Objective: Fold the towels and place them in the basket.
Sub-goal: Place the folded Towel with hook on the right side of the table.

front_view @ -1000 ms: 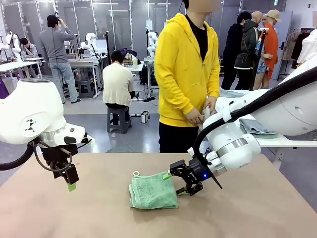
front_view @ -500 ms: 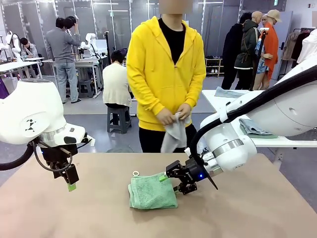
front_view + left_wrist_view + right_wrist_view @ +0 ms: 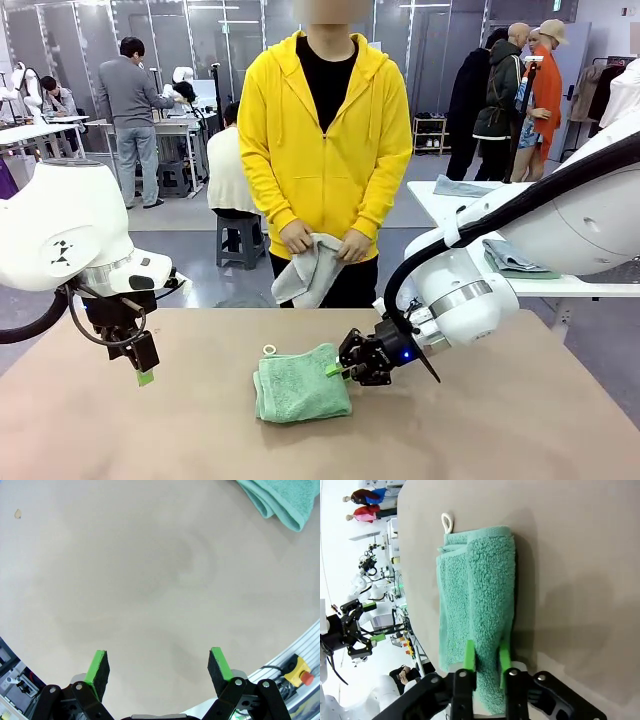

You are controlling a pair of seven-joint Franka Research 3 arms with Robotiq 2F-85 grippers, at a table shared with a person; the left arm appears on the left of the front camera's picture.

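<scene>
Wide, smooth tan table (image 3: 500,430) under both arms, and beyond the grippers a person (image 3: 320,150) in a yellow hoodie stands at its far edge. Two towels in play: the cream towel (image 3: 308,268), limp and bunched, hangs from the person's hands (image 3: 354,246), well beyond the right gripper (image 3: 340,368). The mint green towel (image 3: 298,385), thick looped terry folded into a plump rectangle, lies flat, stretching away from that gripper's fingertips. The right gripper's green pads (image 3: 469,655) are clamped on the near fold. The left gripper (image 3: 143,375) hovers, jaws spread wide, nothing between, well apart from the towel. One small white loop (image 3: 447,522) sits at the corner farthest from the right gripper.
</scene>
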